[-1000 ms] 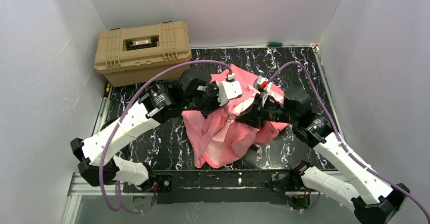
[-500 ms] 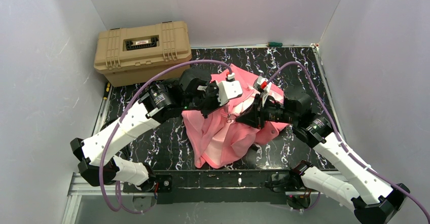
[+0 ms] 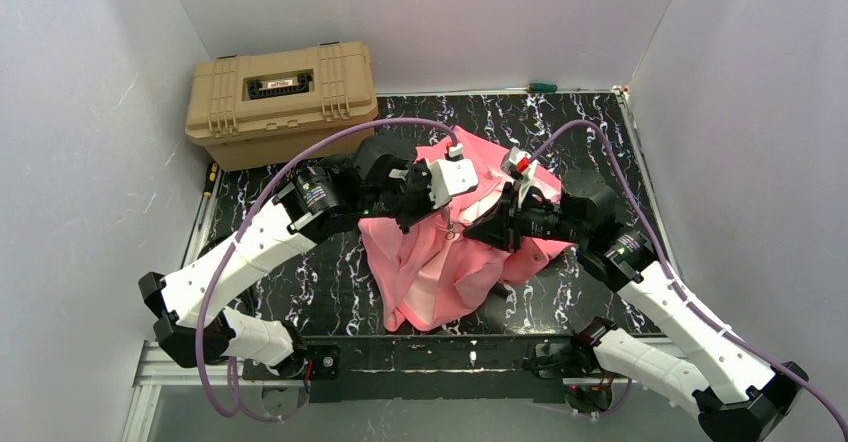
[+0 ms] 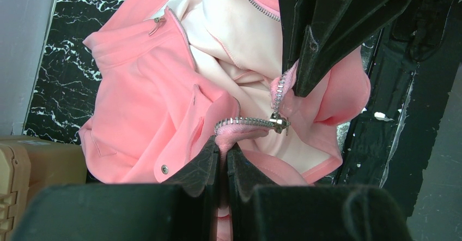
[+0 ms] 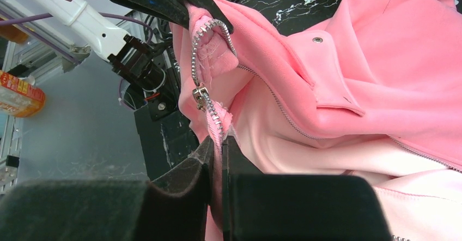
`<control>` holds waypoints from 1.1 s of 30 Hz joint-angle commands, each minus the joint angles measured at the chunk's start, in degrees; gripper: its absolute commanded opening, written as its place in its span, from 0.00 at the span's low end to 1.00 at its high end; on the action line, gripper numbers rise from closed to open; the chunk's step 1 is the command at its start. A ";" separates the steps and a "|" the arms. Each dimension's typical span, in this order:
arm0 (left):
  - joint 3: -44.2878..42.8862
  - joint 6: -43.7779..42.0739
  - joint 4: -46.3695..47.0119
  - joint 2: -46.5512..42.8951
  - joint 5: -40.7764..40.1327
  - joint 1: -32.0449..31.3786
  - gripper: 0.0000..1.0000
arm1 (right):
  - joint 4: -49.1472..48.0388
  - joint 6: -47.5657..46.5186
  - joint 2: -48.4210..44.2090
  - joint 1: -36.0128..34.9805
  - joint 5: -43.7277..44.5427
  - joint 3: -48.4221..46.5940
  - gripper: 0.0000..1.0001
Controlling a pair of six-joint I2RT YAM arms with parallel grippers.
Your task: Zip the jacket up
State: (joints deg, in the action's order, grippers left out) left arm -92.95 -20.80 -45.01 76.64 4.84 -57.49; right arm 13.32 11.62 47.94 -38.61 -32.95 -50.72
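Observation:
The salmon-pink jacket (image 3: 440,262) lies crumpled on the black marbled table, open, with its pale lining showing. My left gripper (image 3: 436,220) is shut on the jacket's zipper edge (image 4: 223,145), next to a curved run of metal teeth. My right gripper (image 3: 478,230) is shut on the other zipper tape (image 5: 218,140), just below the metal slider (image 5: 200,95). The slider also shows in the left wrist view (image 4: 280,123), between both grippers. The two grippers face each other a few centimetres apart and hold the fabric lifted off the table.
A tan hard case (image 3: 280,97) stands at the far left corner. A green-handled tool (image 3: 542,87) lies at the back wall, and another tool (image 3: 210,177) lies at the left edge. White walls enclose three sides.
My right gripper has stayed in place. Both grips on the jacket are unchanged.

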 commanded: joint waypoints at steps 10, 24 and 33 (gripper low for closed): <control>-1.75 -0.19 0.63 -0.29 -0.02 -0.16 0.00 | -4.60 1.37 -1.18 0.11 1.02 -0.85 0.01; -1.18 -1.12 0.61 -0.33 -1.18 -0.16 0.00 | -6.15 5.63 -1.58 0.11 2.81 2.01 0.01; -0.83 -1.01 1.54 -0.06 -2.67 -0.17 0.00 | -3.83 4.31 -1.74 0.11 2.45 1.97 0.01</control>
State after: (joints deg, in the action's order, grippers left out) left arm -92.95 -21.47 -44.99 76.64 3.55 -57.49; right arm 10.55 16.32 47.05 -38.61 -30.15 -48.84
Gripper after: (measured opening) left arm 0.032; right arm 0.152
